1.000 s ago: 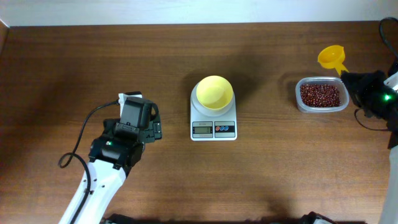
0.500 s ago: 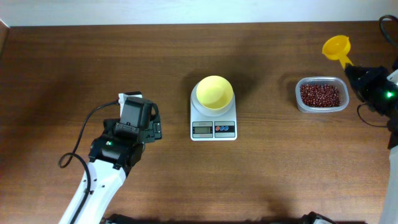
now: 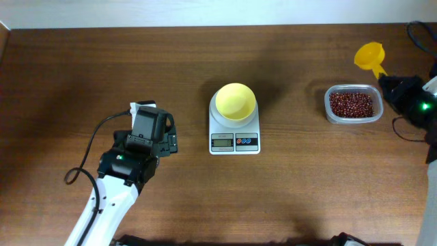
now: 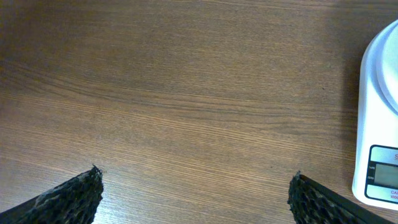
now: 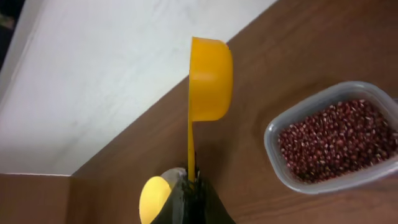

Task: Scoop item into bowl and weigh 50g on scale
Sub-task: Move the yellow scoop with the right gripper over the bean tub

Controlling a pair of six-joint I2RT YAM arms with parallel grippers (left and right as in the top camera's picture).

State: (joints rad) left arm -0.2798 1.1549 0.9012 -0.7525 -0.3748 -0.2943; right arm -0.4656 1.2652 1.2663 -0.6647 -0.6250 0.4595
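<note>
Beans [image 3: 352, 104] fill the clear tub [image 3: 327, 102] at the right of the table [image 3: 307, 191], and none are yet in the bowl [image 3: 235, 101], which sits empty on the scale [image 3: 235, 141] in the middle. Over the last second the yellow scoop [image 3: 369, 55] has drawn away from the tub's far corner toward the back edge of the table and has all but stopped there, beside the tub and not over it. The right gripper [image 5: 191, 190] is clamped tight on the end of the scoop's handle. From the wrist camera the cup stands on edge, its mouth turned sideways, and the overhead view shows only yellow inside it, so it looks empty. That reads as a wind-up before a dip, not a loaded carry: the weighing has hardly begun, and the cup would need to swing back over the tub and turn down into the beans.

The left gripper [image 4: 196, 199] rests well to the left of the scale, jaws spread wide and holding nothing, with bare wood between its fingertips. Nothing lies between tub and bowl, so the way for a carry looks open; the tub's wall is the only thing the scoop has to clear. The scale's display is too small to read
</note>
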